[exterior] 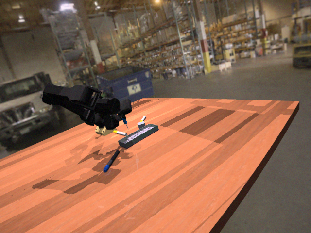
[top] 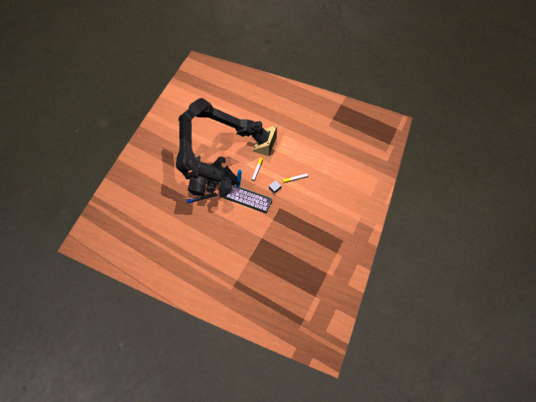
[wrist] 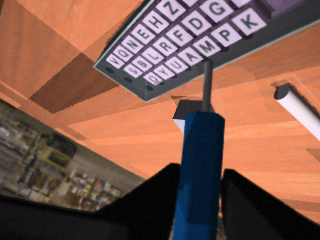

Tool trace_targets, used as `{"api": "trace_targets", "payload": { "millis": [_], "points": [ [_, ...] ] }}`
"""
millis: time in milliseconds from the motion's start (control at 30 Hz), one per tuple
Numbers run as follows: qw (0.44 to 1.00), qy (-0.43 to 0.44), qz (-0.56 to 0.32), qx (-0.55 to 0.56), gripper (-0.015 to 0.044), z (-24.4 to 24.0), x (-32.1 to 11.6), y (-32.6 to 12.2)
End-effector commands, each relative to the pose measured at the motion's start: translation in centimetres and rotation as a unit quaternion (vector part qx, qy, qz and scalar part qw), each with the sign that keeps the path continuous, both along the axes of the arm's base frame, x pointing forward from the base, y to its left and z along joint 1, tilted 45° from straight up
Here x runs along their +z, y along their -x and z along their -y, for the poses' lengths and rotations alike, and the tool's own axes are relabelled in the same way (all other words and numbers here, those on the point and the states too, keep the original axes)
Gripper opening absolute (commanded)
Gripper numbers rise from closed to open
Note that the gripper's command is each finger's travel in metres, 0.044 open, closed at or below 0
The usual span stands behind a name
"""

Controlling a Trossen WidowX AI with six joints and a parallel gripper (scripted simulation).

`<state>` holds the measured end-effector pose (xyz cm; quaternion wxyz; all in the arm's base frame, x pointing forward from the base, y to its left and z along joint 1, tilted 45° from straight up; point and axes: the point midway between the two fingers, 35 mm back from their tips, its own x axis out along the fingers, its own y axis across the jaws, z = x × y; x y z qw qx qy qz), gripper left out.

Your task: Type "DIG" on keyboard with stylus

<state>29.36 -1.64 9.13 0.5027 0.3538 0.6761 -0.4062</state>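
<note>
The blue stylus (top: 239,175) (exterior: 124,121) (wrist: 202,145) is held between the fingers of my gripper (top: 234,177) (exterior: 120,117) (wrist: 200,175), which is shut on it. Its thin grey tip points at the keyboard (top: 249,199) (exterior: 139,134) (wrist: 135,82). In the wrist view the tip overlaps the keyboard's dark border beside the M key (wrist: 208,46). The exterior view shows the tip raised, apart from the keys. The D key (wrist: 196,23) and G key (wrist: 217,8) show in the wrist view. The I key is out of the wrist view.
A grey cube (top: 275,186) (exterior: 141,124) (wrist: 187,110) lies beside the keyboard. A yellow and white marker (top: 257,168) (exterior: 120,132) (wrist: 302,112) lies near the arm's base, another (top: 296,177) (exterior: 143,118) beyond the cube. A black and blue marker (top: 201,198) (exterior: 111,161) lies off the keyboard's end.
</note>
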Motion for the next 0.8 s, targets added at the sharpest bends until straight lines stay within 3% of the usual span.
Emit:
{"api": "trace_targets", "payload": {
  "millis": [0, 300, 767],
  "points": [
    [0.998, -0.019, -0.026, -0.048, 0.0, -0.5, -0.6, -1.0],
    [0.986, -0.048, -0.081, -0.135, 0.0, -1.4, -2.0, -2.5],
    [0.986, -0.048, -0.083, -0.137, 0.0, 1.0, -4.4, -2.1]
  ]
}}
